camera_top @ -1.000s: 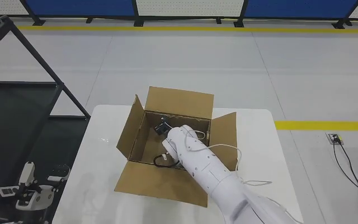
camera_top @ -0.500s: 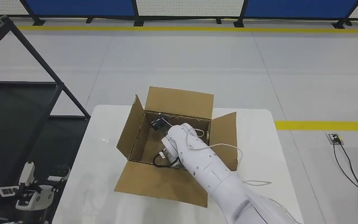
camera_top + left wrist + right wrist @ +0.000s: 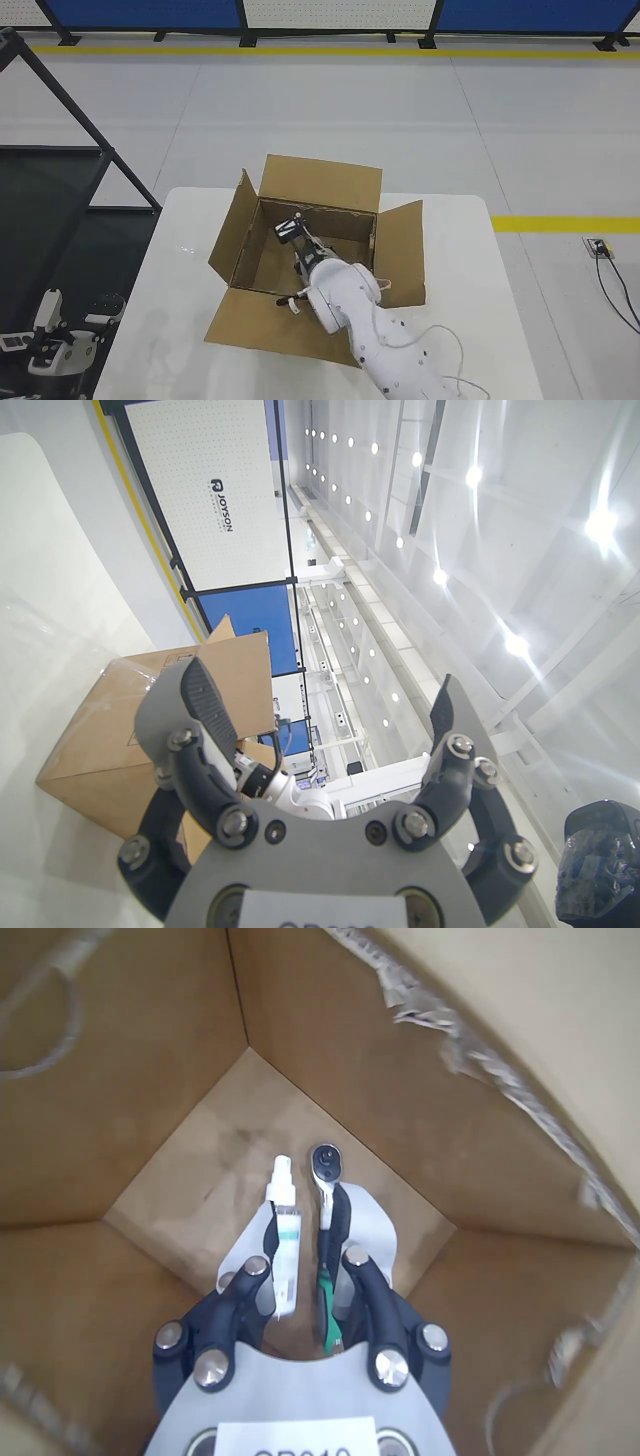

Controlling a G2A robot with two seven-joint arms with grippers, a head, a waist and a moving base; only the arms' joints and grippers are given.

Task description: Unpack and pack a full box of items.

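Right arm (image 3: 338, 292) has risen a little in box (image 3: 320, 180).

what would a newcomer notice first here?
The open box on the white table, with the right arm down inside it. In the box, a spray bottle and a ratchet sit side by side at the right gripper. The left gripper is open, aimed at the ceiling lights.
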